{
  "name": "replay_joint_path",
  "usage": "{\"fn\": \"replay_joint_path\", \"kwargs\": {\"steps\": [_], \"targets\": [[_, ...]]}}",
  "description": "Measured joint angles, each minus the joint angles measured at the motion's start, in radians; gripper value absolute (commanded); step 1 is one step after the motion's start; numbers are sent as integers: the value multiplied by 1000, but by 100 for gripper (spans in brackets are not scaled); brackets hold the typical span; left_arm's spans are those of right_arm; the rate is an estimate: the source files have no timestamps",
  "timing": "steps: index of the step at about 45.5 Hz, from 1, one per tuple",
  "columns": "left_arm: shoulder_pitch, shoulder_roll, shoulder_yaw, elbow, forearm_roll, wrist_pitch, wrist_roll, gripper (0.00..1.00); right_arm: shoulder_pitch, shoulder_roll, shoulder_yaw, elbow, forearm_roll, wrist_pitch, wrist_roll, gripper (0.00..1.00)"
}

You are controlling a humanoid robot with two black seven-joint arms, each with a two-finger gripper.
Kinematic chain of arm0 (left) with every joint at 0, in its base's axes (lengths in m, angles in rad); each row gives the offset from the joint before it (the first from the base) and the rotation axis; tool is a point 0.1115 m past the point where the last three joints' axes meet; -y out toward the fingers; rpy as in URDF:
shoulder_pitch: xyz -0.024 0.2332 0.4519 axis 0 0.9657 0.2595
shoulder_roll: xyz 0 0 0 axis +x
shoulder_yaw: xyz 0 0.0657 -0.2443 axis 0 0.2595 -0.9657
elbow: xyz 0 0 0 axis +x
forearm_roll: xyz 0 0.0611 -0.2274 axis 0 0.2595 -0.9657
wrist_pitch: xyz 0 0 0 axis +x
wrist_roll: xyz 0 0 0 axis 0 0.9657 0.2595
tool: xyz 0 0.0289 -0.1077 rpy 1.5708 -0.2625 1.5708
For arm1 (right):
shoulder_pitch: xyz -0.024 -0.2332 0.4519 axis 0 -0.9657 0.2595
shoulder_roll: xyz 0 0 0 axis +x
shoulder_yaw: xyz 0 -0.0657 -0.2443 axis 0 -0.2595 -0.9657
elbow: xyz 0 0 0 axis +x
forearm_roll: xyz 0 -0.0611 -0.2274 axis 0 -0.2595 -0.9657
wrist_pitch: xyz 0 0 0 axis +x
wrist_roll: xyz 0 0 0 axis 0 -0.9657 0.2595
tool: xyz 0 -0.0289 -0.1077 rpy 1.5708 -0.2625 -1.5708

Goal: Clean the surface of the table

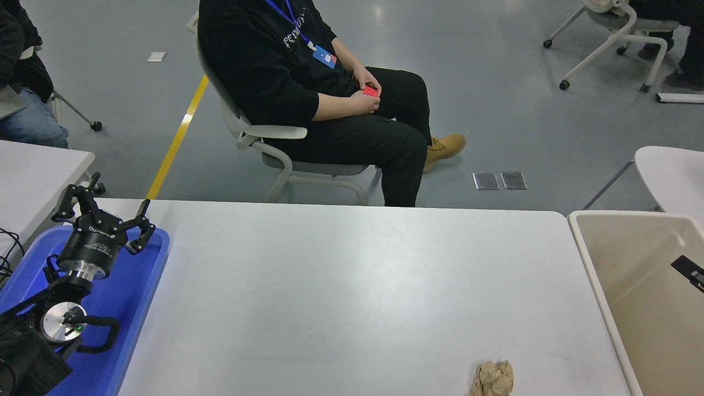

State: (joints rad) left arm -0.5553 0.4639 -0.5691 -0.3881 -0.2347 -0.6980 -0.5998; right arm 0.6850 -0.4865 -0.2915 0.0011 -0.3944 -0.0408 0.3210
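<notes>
While the left arm sits parked at the lower left, its gripper hangs above the far end of a blue tray with the fingers spread wide and nothing between them. That tray lies along the left edge of the table surface, the broad white matte top that fills the middle of the view from the near edge up to the grey floor. On this top, close to the near edge and toward the right, rests a crumpled ball of brown paper, well apart from both arms. Just beside the table's right edge stands a beige bin, its pale rim running alongside the tabletop. Only a small black tip of the right gripper shows at the right edge of the view, over the bin's interior; so little of it is visible that whether its fingers are apart or together cannot be told, and nothing is seen held in it. Beyond the far edge a person in black clothes sits on a light grey chair, holding a small red object in both hands in the lap. A second white tabletop shows at the left, separate from the large one.
</notes>
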Motion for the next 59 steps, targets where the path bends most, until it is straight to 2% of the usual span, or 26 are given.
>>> {"fn": "replay_joint_path", "kwargs": {"steps": [13,32,45,59], "targets": [[0,0,0,0,0,0,0,100,134,-8,107,3,4,-2,-3,98],[0,0,0,0,0,0,0,100,363,-43,420,84,71,-3,4,98],[0,0,0,0,0,0,0,100,425,-125,621,281,90,-3,4,99],[0,0,0,0,0,0,0,100,412,-197,815,560,95,20,-1,99]]}}
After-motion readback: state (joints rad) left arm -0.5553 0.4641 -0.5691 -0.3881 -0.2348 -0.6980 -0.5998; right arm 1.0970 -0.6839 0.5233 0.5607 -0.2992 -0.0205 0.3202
